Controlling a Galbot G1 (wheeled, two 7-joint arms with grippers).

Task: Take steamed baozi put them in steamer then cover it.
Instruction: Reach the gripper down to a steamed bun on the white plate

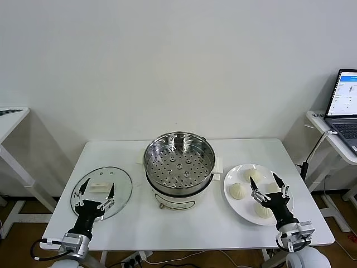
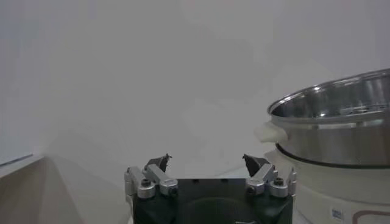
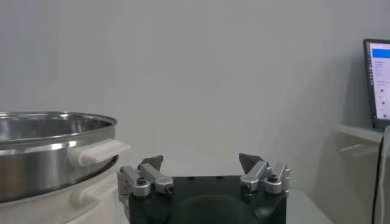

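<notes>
Down at the near edge, the left end effector (image 1: 96, 196) hangs with its fingers spread wide and nothing between them, tips pointing away from the robot over the near part of the cover (image 1: 101, 192). That glass lid lies flat on the left of the surface (image 1: 184, 223), its white handle showing below, between the fingertips. The arm comes up from below the near edge, wrist low, leaning forward.

Across on the right, the right end effector (image 1: 269, 190) mirrors it: fingers wide apart, empty, poised above the white plate (image 1: 231, 192). The baozi (image 1: 238, 191) sit on that plate, one just left of the fingers, one partly hidden beneath them, another beyond; I cannot make out the fourth clearly. The tips do not touch a bun. This arm too rises from the near edge, angled forward.

Between the two, a little farther back, stands the steamer (image 1: 179, 163), uncovered, its perforated tray bare, steel bowl on a cream base. From the left wrist, the pot (image 2: 332, 131) rises just beside the open fingers (image 2: 159, 167). From the right wrist, its rim and white side handle (image 3: 97, 151) sit close by.

Far right, a laptop (image 1: 345, 106) on a side desk.
</notes>
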